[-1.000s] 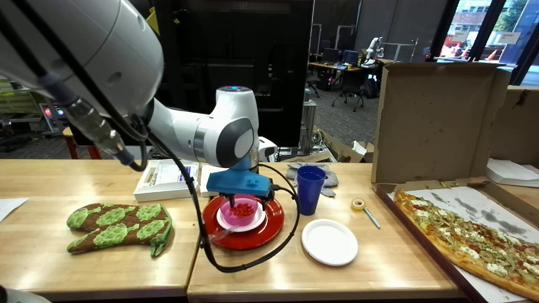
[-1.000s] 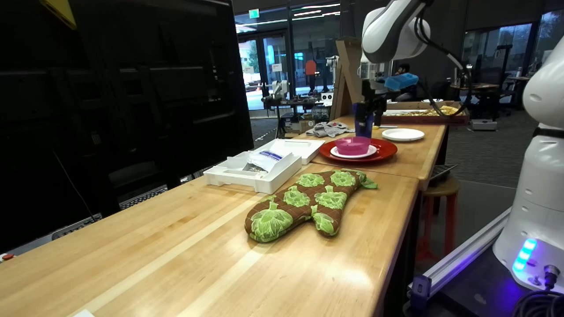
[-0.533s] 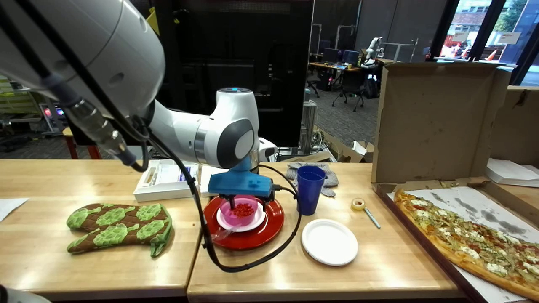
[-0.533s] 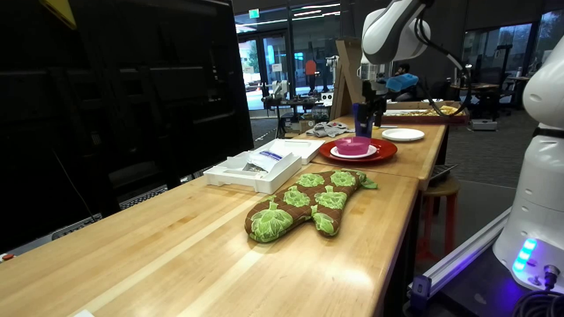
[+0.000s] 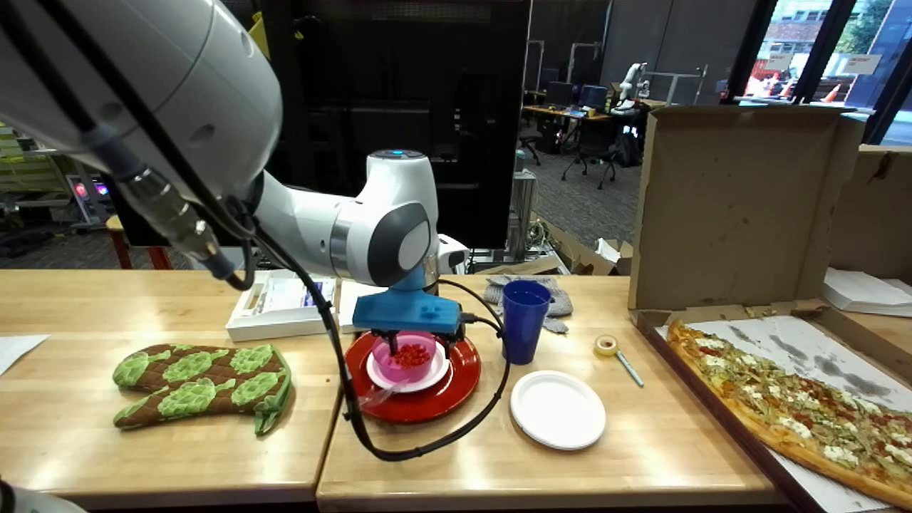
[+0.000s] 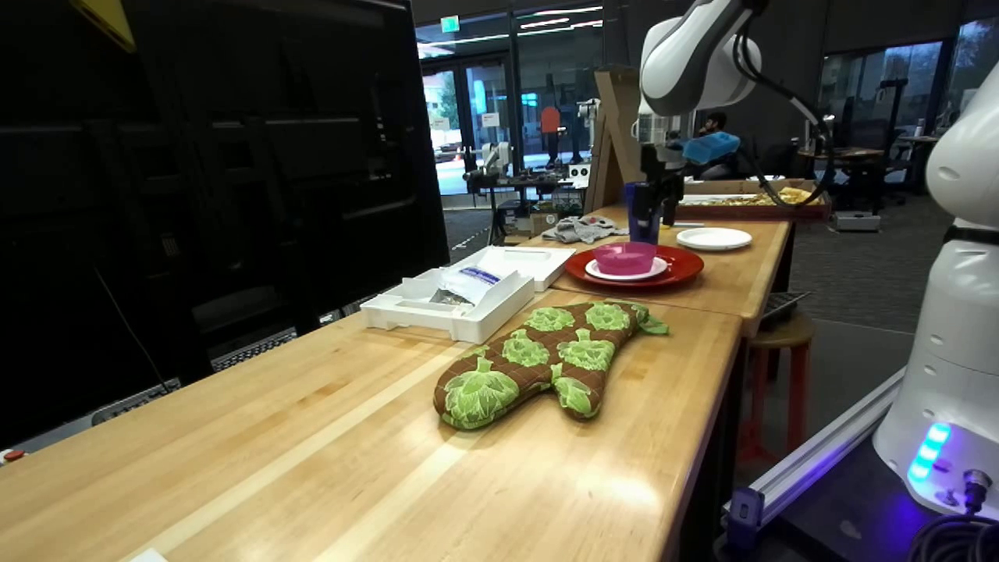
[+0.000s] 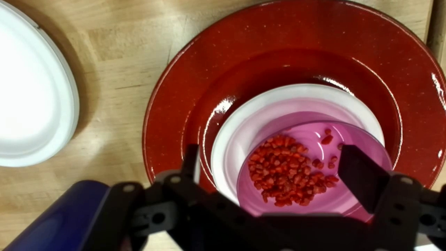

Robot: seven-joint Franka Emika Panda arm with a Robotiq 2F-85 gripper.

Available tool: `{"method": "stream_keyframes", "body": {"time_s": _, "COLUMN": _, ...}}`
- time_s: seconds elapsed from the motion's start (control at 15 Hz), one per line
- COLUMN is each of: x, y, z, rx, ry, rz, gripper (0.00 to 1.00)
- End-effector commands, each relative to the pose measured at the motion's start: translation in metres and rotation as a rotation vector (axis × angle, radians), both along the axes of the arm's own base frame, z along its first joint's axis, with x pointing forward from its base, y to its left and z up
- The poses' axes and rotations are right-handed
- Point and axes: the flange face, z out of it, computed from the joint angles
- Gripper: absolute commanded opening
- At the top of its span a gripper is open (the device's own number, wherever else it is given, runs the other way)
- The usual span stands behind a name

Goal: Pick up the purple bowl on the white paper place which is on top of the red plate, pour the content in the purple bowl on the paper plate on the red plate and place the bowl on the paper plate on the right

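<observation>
The purple bowl (image 5: pixel 389 368), with red bits in it, stands upright on a white paper plate (image 5: pixel 440 371). That plate lies on the red plate (image 5: pixel 467 360). The bowl also shows in an exterior view (image 6: pixel 624 257) and in the wrist view (image 7: pixel 315 134). My gripper (image 5: pixel 420 347) is open and empty above the bowl, apart from it in an exterior view (image 6: pixel 655 215). In the wrist view the gripper (image 7: pixel 270 158) is off-centre: one finger overlaps the bowl's inside, the other appears over the red plate. Another paper plate (image 5: pixel 558 411) lies to the right, bare.
A blue cup (image 5: pixel 526 324) stands close beside the red plate and shows near a finger in the wrist view (image 7: pixel 66 216). An oven mitt (image 5: pixel 203 385), a white box (image 5: pixel 281 313), tape (image 5: pixel 606 346), a pen (image 5: pixel 630 369) and an open pizza box (image 5: pixel 741 214) are around.
My gripper has not moved. It stays open. The bowl and the plates have not moved.
</observation>
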Motion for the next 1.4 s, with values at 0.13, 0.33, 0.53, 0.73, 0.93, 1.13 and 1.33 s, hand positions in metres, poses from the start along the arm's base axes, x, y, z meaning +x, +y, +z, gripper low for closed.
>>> {"method": "stream_keyframes", "body": {"time_s": 0.13, "x": 0.011, "y": 0.0, "z": 0.002, "rx": -0.011, "ry": -0.04, "rz": -0.002, "gripper": 1.0}}
{"method": "stream_keyframes", "body": {"time_s": 0.33, "x": 0.017, "y": 0.0, "z": -0.003, "rx": -0.006, "ry": -0.034, "rz": -0.003, "gripper": 1.0}}
{"method": "stream_keyframes", "body": {"time_s": 0.53, "x": 0.024, "y": -0.001, "z": -0.011, "rx": -0.006, "ry": -0.023, "rz": -0.001, "gripper": 1.0}}
{"method": "stream_keyframes", "body": {"time_s": 0.73, "x": 0.032, "y": -0.001, "z": -0.016, "rx": -0.011, "ry": -0.013, "rz": 0.002, "gripper": 1.0}}
{"method": "stream_keyframes", "body": {"time_s": 0.93, "x": 0.04, "y": -0.002, "z": -0.022, "rx": -0.01, "ry": 0.001, "rz": 0.004, "gripper": 1.0}}
{"method": "stream_keyframes", "body": {"time_s": 1.13, "x": 0.045, "y": -0.002, "z": -0.03, "rx": -0.008, "ry": 0.014, "rz": 0.002, "gripper": 1.0}}
{"method": "stream_keyframes", "body": {"time_s": 1.33, "x": 0.048, "y": -0.002, "z": -0.036, "rx": -0.006, "ry": 0.027, "rz": 0.0, "gripper": 1.0}}
